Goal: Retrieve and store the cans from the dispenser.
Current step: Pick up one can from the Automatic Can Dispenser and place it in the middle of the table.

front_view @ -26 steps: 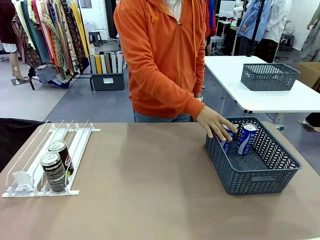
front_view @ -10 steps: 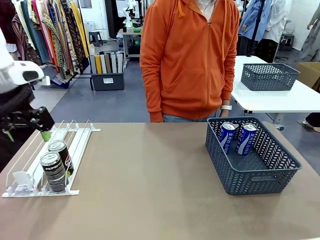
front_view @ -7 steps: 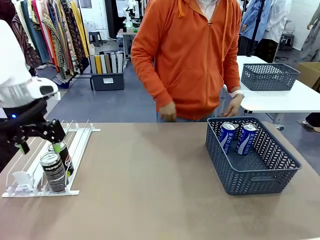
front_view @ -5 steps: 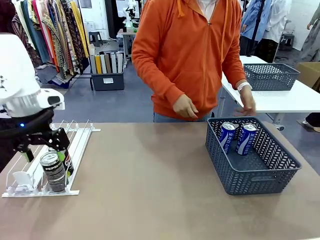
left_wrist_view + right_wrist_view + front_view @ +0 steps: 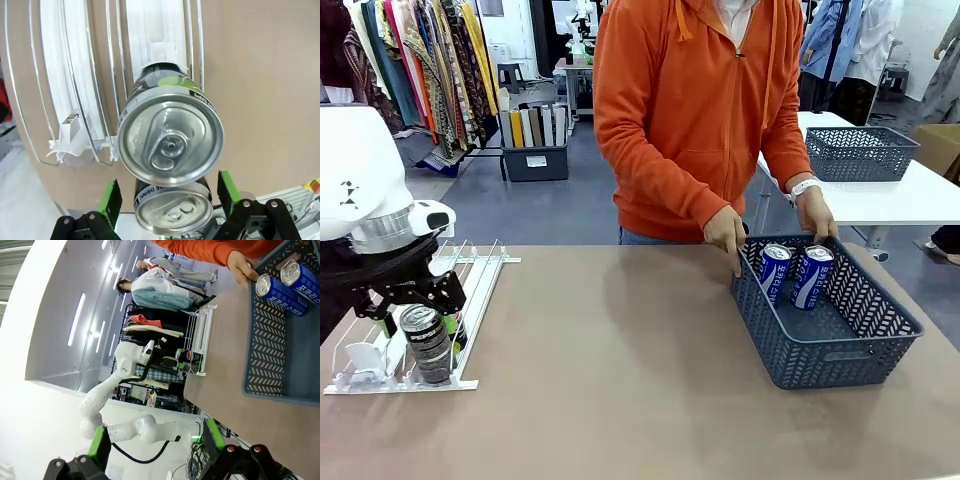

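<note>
Your left gripper (image 5: 418, 318) hung over the low end of the flat white wire dispenser (image 5: 475, 280). Its two green pads (image 5: 111, 196) were spread wide, one on each side of the front slim black can with a silver top (image 5: 426, 345). It held nothing. I think it stood that way so it could shut on that can and lift it out. A second black can (image 5: 456, 326) sat just behind, close enough to get bumped. Your right gripper (image 5: 155, 440) was wide open and empty too. Two slim blue cans with white letters (image 5: 772, 272) stood in the dark grey mesh basket (image 5: 840, 360) across the brown table (image 5: 620, 380). The person in orange had both hands (image 5: 727, 228) at the basket's far rim, so they might get in the way of a drop
</note>
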`<act>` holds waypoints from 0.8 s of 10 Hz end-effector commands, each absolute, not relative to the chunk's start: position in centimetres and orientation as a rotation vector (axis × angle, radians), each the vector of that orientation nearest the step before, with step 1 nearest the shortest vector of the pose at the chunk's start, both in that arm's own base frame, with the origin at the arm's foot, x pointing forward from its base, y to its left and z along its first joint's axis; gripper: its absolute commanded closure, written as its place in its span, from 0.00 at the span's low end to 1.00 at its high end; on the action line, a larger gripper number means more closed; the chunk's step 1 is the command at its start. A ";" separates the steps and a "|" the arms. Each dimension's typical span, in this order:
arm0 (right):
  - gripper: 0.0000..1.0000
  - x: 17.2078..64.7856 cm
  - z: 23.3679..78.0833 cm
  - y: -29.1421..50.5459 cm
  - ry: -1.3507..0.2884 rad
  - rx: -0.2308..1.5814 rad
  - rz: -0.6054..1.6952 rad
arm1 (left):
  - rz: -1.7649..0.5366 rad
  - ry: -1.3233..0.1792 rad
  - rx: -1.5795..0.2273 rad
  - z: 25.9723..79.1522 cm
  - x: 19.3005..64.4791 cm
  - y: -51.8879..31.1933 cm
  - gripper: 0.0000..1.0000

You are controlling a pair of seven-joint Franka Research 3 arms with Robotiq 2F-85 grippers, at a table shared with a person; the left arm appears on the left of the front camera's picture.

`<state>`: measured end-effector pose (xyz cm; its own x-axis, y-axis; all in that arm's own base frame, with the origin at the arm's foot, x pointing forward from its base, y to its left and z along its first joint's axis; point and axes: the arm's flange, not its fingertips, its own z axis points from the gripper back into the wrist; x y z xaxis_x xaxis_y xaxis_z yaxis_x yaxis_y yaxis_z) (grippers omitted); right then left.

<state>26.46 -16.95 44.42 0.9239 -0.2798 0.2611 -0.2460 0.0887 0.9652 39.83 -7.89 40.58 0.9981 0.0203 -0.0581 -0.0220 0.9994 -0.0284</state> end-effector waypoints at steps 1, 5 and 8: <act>0.00 26.6 44.8 -16.9 -0.443 1.508 -0.027 | 0.045 0.052 -0.039 40.3 39.7 -7.8 0.00; 0.00 26.6 44.8 -16.9 -0.443 1.508 -0.027 | 0.049 0.038 -0.049 40.4 39.7 -7.8 0.51; 0.00 26.6 44.8 -16.9 -0.443 1.508 -0.027 | 0.045 0.021 -0.059 40.3 39.6 -8.1 1.00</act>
<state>26.46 -16.95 44.42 0.9239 -0.2798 0.2611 -0.2460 0.0887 0.9652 40.08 -8.00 40.58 0.9989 0.0267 -0.0388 -0.0284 0.9987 -0.0421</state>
